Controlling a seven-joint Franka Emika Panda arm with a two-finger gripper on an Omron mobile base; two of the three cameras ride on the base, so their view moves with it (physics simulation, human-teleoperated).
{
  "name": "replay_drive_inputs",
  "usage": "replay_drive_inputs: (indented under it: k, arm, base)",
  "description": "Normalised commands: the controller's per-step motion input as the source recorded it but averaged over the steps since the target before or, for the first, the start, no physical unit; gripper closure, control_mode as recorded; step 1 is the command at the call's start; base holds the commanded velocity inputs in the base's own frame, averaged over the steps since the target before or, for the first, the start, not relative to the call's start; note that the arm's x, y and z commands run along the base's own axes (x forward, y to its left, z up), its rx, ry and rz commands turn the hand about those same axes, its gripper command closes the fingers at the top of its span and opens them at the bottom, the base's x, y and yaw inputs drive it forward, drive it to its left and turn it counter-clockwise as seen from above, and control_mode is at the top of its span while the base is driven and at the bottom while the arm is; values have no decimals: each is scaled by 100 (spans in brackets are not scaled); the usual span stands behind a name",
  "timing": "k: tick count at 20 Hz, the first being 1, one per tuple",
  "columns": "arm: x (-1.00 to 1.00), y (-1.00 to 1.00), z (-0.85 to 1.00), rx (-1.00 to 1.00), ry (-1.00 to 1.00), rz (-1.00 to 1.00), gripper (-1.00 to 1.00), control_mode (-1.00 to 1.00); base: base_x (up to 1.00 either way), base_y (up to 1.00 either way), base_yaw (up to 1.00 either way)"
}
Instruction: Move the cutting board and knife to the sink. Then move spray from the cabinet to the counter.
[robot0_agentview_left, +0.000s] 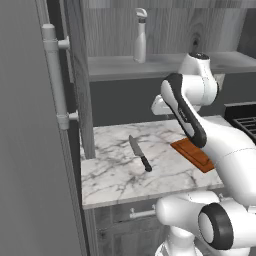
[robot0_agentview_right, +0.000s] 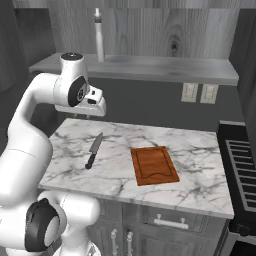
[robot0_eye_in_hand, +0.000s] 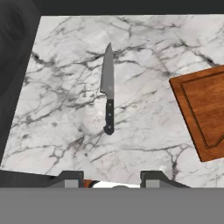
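The knife (robot0_eye_in_hand: 108, 94) lies flat on the white marble counter (robot0_eye_in_hand: 65, 87), blade pointing toward the back wall, black handle toward the front. To its right lies the orange-brown cutting board (robot0_agentview_right: 154, 165). My gripper (robot0_eye_in_hand: 112, 179) hangs high above the counter, near its front left, looking down on the knife; its fingers stand apart with nothing between them. From the right base view the gripper (robot0_agentview_right: 82, 115) is above the knife's handle end. The spray (robot0_agentview_right: 99, 37) stands upright on the open cabinet shelf (robot0_agentview_right: 150, 67). The sink is out of view.
A black grated stove (robot0_agentview_right: 242, 160) adjoins the counter's right end. Two wall outlets (robot0_agentview_right: 199, 92) sit under the shelf. A tall grey panel with a bar handle (robot0_agentview_left: 55, 75) rises at the counter's left end. Drawer fronts (robot0_agentview_right: 170, 222) run below the slab.
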Motion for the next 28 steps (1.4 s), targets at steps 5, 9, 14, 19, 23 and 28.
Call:
replay_drive_inputs:
  k: [5,9,14,19,23,28]
  arm:
    - [0,-7,-7,0,-6,0,-100,-100]
    - [-2,-22,-32,-4,-4,-7,-100,-100]
    - [0,-51,-46,-6,9,-21,-100,-100]
    - [26,-87,-19,-1,21,-14,-100,-100]
    - [46,-100,-11,-1,25,-8,-100,-100]
    - [66,-100,-4,0,23,-1,-100,-100]
  base:
    - [0,0,0]
    - [0,0,0]
    - [0,0,0]
    - [0,0,0]
    - [0,0,0]
    - [0,0,0]
